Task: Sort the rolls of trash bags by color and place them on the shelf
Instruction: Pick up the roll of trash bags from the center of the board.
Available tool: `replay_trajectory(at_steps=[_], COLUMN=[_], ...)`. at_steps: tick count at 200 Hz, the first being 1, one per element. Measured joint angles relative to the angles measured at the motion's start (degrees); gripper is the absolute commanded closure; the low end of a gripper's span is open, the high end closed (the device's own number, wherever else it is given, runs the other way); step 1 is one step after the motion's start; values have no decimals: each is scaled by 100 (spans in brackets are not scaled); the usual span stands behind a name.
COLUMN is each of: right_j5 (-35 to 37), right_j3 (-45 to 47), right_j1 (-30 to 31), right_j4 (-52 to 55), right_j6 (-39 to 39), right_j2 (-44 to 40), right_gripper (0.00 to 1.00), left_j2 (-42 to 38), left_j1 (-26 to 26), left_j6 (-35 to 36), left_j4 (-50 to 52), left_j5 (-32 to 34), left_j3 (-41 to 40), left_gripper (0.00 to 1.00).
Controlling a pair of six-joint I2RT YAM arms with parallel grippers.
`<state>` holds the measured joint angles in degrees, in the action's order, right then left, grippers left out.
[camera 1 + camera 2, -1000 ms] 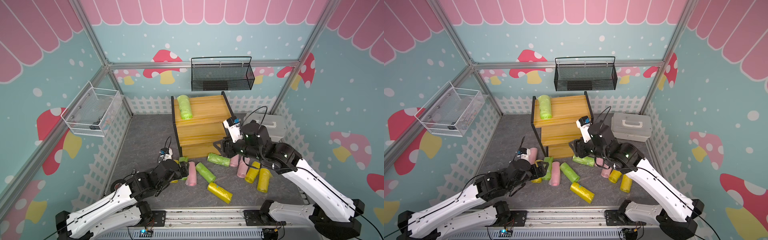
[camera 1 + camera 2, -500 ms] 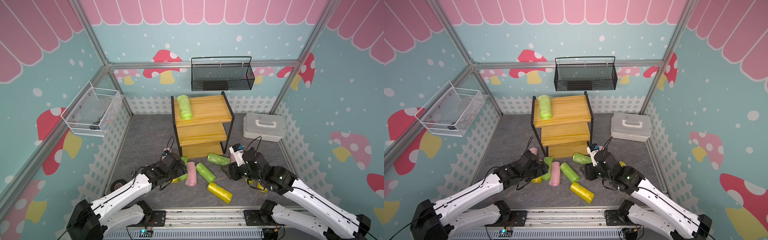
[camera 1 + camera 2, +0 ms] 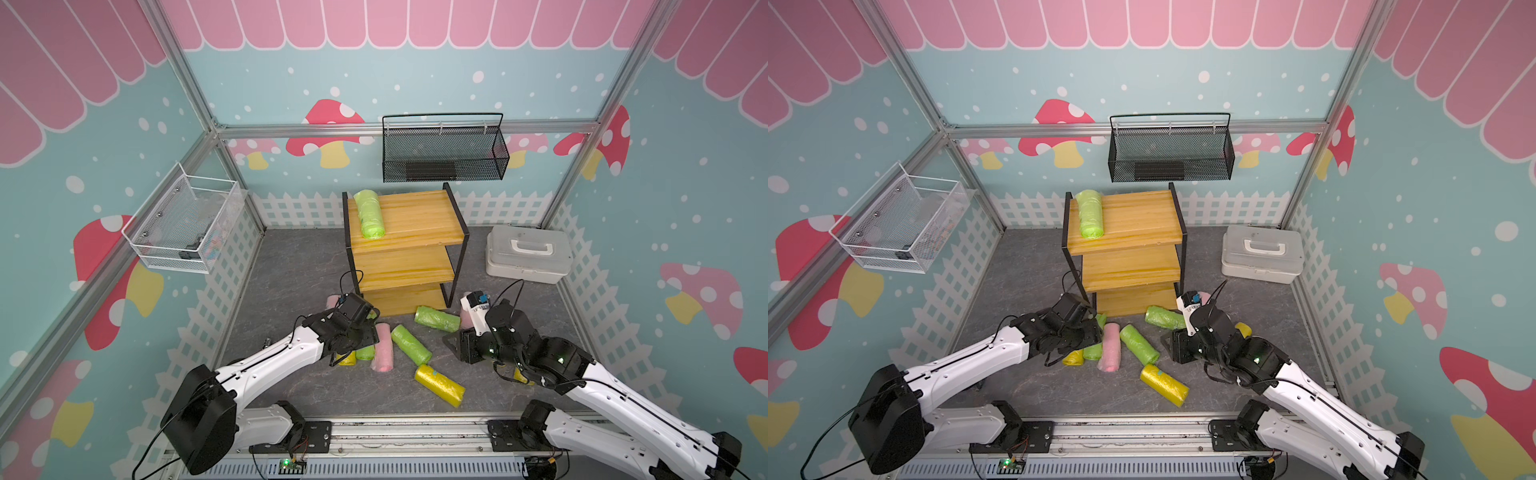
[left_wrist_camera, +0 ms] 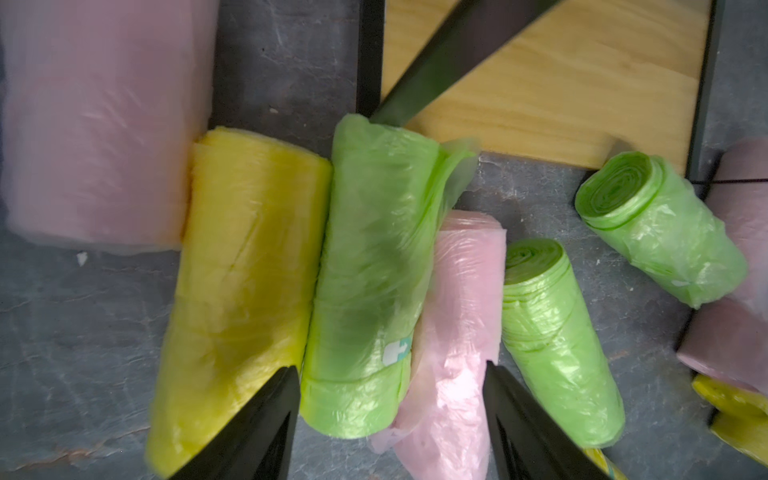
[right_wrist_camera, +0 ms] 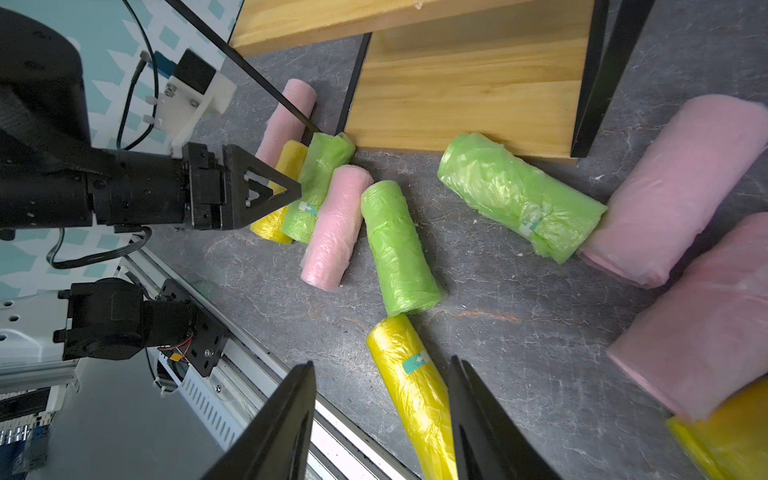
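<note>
Grey stone-patterned worktop (image 3: 291,270) covers the floor of the cell, and the shelf (image 3: 407,232) stands toward its back edge. One lime roll (image 3: 368,214) lies on the top board, at the end on the left arm's side. The two lower boards look bare to me, so nearly all the sorting is not yet done.

What matters now is the green roll (image 4: 370,270) under my left gripper (image 4: 388,368). It lies just before the shelf's lowest board, at the front corner on the left arm's side, and its far end touches the black frame there. Its long axis runs away from the gripper toward the shelf, so the jaws cross it squarely. They stand apart, one on each side of the near end, and are not pressing it as far as I see. Room is small: a yellow roll (image 4: 245,270) touches one flank, a pink roll (image 4: 457,332) leans on the other, and one finger hangs above that pink one. I judge that closing may pinch pink plastic too.

My right gripper (image 5: 380,365) is apart and empty, well above the worktop near the shelf's other front corner. A lone yellow roll (image 5: 399,353) lies toward the worktop's front edge, with free worktop along both its long sides. The left arm is clearly nearer to the green roll.
</note>
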<state>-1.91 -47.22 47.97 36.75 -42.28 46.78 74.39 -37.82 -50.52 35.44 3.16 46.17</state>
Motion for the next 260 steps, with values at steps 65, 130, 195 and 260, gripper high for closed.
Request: replay_trajectory(at_steps=[65, 130, 195, 260], right_j5=[-52, -52, -129, -125], right_j3=[9, 87, 109, 107], right_j1=[13, 13, 46, 391], right_j4=[72, 144, 247, 348], right_j6=[-68, -87, -149, -197], right_j2=[-28, -35, 144, 446], right_gripper=[55, 55, 44, 37], left_j2=[1016, 1047, 1147, 986], left_j1=[280, 535, 791, 892], left_j6=[44, 153, 79, -83], left_j4=[-321, -763, -1456, -2173], left_j5=[-66, -131, -387, -577], left_j3=[127, 39, -184, -581], left_gripper=[39, 47, 63, 95])
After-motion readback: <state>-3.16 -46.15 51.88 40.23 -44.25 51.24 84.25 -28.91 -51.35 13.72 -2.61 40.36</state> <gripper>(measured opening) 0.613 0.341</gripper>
